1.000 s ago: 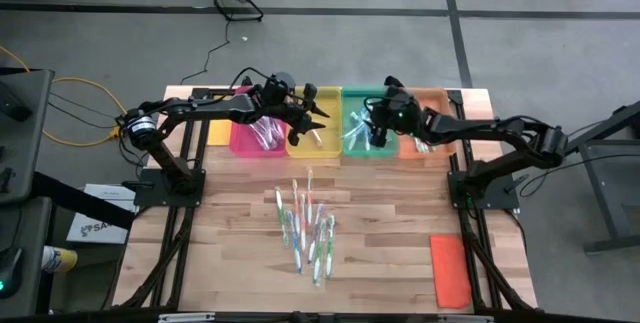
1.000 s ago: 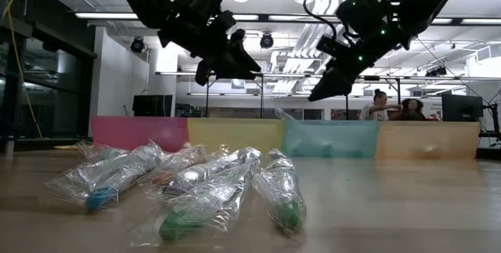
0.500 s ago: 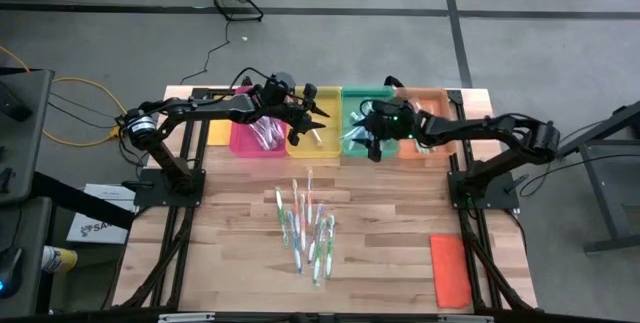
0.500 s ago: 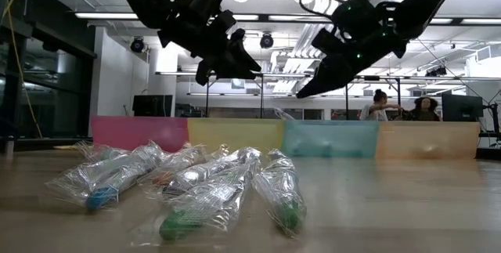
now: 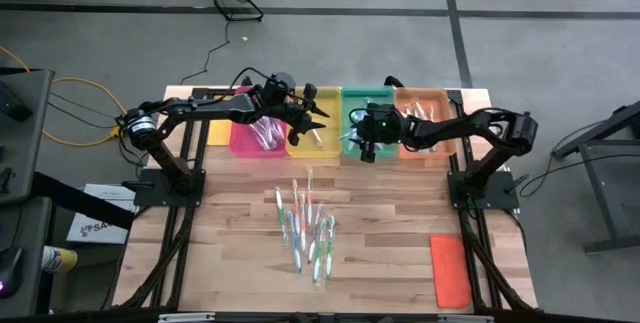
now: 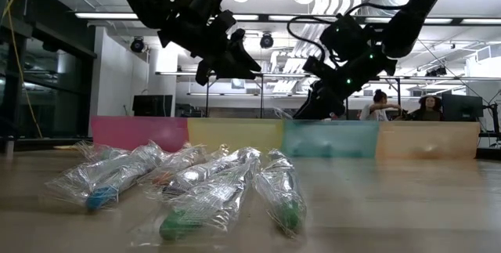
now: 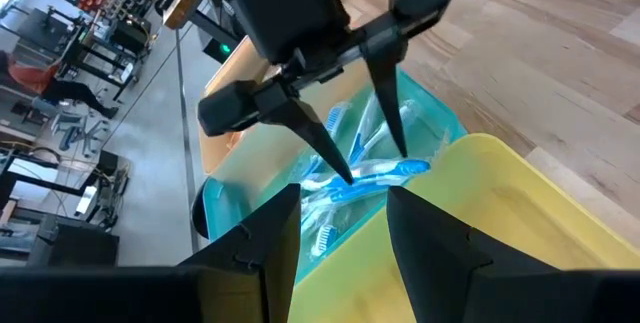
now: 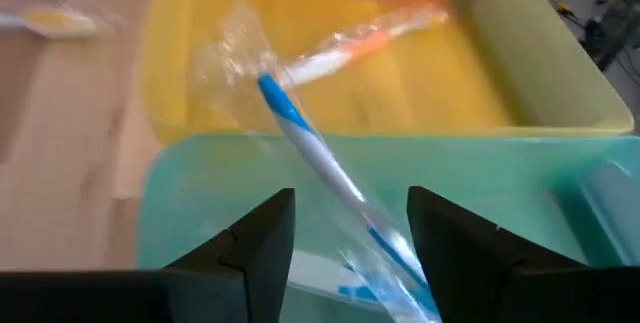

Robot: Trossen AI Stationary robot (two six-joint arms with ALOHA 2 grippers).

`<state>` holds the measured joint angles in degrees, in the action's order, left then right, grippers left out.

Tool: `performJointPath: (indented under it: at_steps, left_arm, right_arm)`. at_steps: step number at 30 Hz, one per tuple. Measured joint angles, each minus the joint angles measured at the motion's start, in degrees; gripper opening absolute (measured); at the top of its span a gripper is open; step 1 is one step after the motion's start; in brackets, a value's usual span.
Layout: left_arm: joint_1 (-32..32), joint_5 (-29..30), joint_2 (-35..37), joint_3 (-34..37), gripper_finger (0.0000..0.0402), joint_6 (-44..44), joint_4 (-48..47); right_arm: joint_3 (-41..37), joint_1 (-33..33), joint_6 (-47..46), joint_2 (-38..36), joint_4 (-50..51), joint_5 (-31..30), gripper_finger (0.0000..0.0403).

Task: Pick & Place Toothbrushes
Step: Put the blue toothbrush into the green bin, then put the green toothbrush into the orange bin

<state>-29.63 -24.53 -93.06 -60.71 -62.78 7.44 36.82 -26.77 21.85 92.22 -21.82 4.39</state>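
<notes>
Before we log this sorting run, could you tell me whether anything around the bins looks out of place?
One blue toothbrush in its wrapper leans over the teal bin rim toward the yellow bin instead of lying flat inside. The right hand is moving down there, part open and closing.

Left gripper (image 5: 318,120): own fingertips in plain view in the left wrist picture; high view too small to read the jaw gap. Right gripper (image 5: 362,150): fingertips in plain view in the right wrist picture too, but the blue toothbrush (image 8: 318,168) runs out of that picture between them, lower end hidden, so contact can't be judged. Pile of wrapped toothbrushes (image 5: 307,228): count unreadable from above; in the low view the wrappers blur together and hide most handles. Pink tray (image 5: 246,135): contents partly covered by the left arm. Orange tray (image 5: 432,103): contents partly under the right arm. People (image 6: 391,106) behind the trays: only upper parts show, small and blurred.
</notes>
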Motion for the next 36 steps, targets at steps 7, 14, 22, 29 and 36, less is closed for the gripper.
performJointPath:
  at_steps: [7,14,22,29,36]
  left_arm:
    - [0.00,-0.02,0.00,0.00,0.0145,0.02,0.00]
    - [0.00,-0.04,0.00,0.00,0.0145,0.02,-0.01]
    - [0.00,-0.04,0.00,0.02,0.0145,0.04,-0.37]
    - [0.00,0.04,0.00,0.02,0.0145,0.04,-0.36]
    - [0.00,0.30,0.66,0.08,0.0145,-1.56,-6.47]
  right_arm:
    - [0.00,-0.28,0.92,0.09,-0.11,-4.71,0.0150]
    - [0.00,-2.25,0.17,0.09,0.08,-6.68,0.0056]
    - [-0.02,-3.15,-6.24,-1.56,-2.01,-7.63,0.0005]
    - [0.26,-0.98,-10.06,-3.84,-5.32,9.34,0.0003]
    - [0.24,1.67,-12.93,-5.29,0.38,7.37,0.0003]
